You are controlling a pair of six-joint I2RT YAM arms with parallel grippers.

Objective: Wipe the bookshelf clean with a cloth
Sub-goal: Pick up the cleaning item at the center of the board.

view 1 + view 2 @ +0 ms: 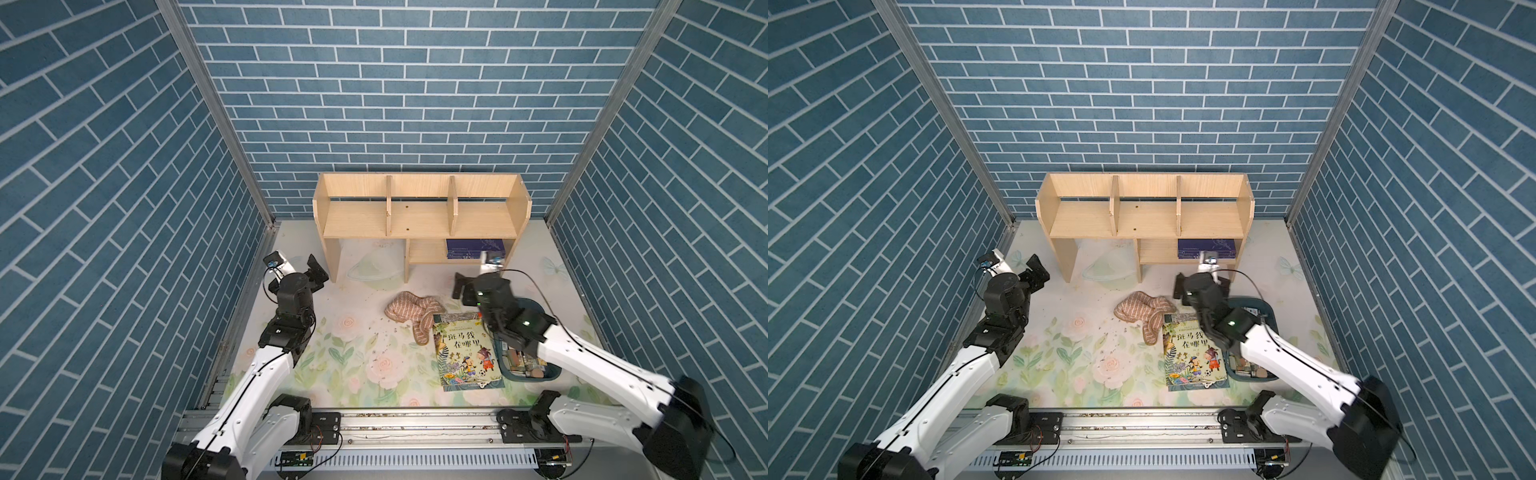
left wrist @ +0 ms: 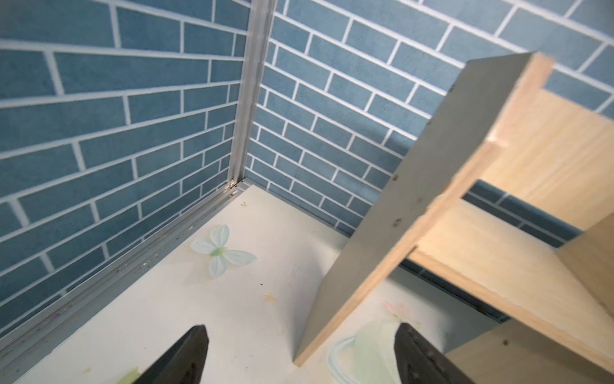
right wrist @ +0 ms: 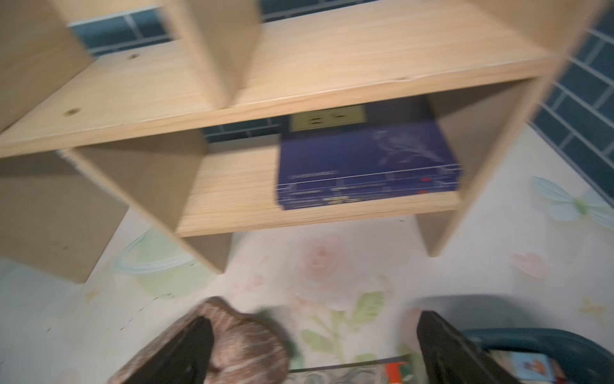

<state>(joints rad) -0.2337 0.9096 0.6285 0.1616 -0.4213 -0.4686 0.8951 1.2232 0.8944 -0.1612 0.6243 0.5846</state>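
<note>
The floral-printed surface [image 1: 332,365] is seen enclosed by blue brick-patterned walls. At its far edge the bookshelf [image 1: 419,218] is set upright against the back wall; its three upper compartments are seen bare, and a dark blue book [image 1: 465,248] is laid flat on the small lower shelf. A picture book [image 1: 467,353] is laid face up on the near right part of the surface, touching a blue basket [image 1: 536,377]. The cloth [image 1: 409,311] is found crumpled on the surface in front of the bookshelf, one end touching the picture book's far corner. The right gripper [image 3: 315,319] is held spread wide and empty, just beside the cloth and above the basket's far end. The left gripper [image 2: 302,332] is likewise parted with nothing in it, near the bookshelf's left leg. Dark crumbs [image 1: 386,332] are scattered by the cloth.
</note>
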